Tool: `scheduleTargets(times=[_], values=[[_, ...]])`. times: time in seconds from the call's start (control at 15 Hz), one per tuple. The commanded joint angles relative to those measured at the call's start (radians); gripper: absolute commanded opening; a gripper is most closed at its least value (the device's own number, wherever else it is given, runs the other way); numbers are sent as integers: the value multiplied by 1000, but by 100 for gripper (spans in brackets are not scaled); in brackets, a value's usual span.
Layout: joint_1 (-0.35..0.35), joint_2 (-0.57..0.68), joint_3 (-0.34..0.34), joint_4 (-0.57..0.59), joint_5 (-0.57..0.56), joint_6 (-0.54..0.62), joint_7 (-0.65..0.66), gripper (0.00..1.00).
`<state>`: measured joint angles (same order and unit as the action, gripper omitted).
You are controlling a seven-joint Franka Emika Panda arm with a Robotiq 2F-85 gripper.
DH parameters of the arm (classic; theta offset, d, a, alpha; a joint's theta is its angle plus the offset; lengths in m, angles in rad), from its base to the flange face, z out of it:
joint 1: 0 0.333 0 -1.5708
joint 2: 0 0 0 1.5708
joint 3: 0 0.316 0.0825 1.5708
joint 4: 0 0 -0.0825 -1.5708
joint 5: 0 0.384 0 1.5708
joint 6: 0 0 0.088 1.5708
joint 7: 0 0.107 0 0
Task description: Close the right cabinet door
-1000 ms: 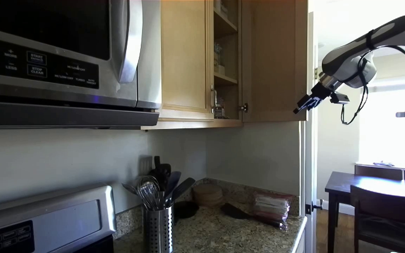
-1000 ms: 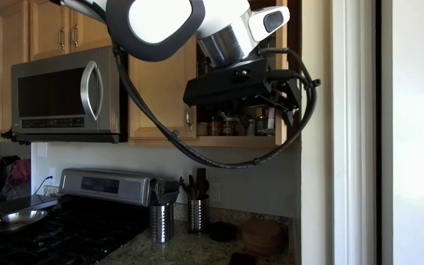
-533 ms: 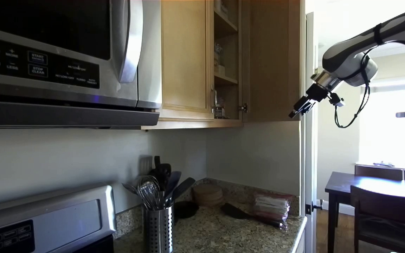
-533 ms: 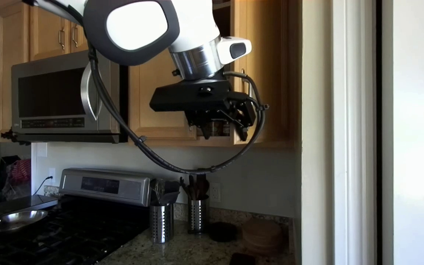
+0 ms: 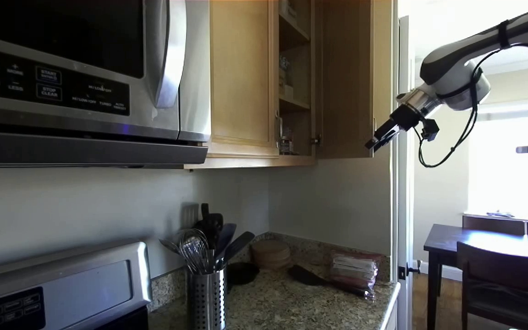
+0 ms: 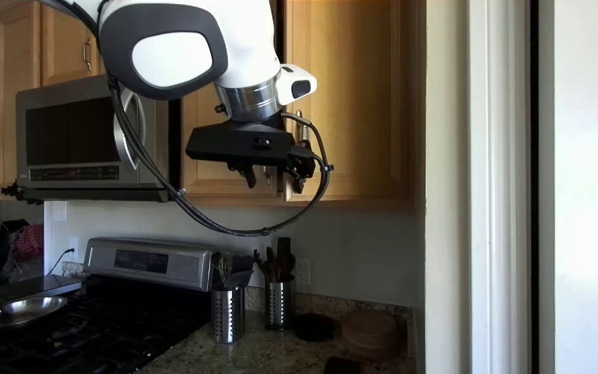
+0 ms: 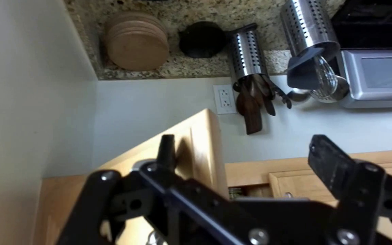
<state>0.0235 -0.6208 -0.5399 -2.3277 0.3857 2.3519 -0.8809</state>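
The right cabinet door (image 5: 344, 82) is light maple and stands partly open; its outer face shows in an exterior view (image 6: 351, 104). Its silver bar handle (image 6: 301, 130) is partly hidden by my wrist and cable. My gripper (image 5: 372, 145) is at the door's lower free corner; it also shows in an exterior view (image 6: 274, 183). In the wrist view my gripper (image 7: 242, 139) is open, with the door's edge (image 7: 204, 146) between its spread fingers. The left finger there lies against or very near the door's outer face; I cannot tell if it touches.
The left-hand door (image 5: 244, 73) is shut beside the cabinet opening with its shelves (image 5: 294, 103). The microwave (image 6: 81, 130) is further left. Utensil holders (image 6: 229, 314) and wooden boards (image 6: 369, 330) stand on the counter below. A wall (image 7: 29, 85) stands on the hinge side.
The right cabinet door has swung from wide open toward the cabinet, narrowing the opening. My gripper has moved left with the door's free edge in both exterior views.
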Motion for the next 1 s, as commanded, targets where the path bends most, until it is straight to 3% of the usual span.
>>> scheduleTargets(times=[0.0, 0.33, 0.53, 0.93], values=[[58, -72, -13, -14, 90, -101, -69, 100], [92, -86, -21, 35, 194, -360, -130, 100], [40, -46, -11, 64, 190, -441, -155, 100], [-151, 10, 1, 56, -15, -295, -163, 100]])
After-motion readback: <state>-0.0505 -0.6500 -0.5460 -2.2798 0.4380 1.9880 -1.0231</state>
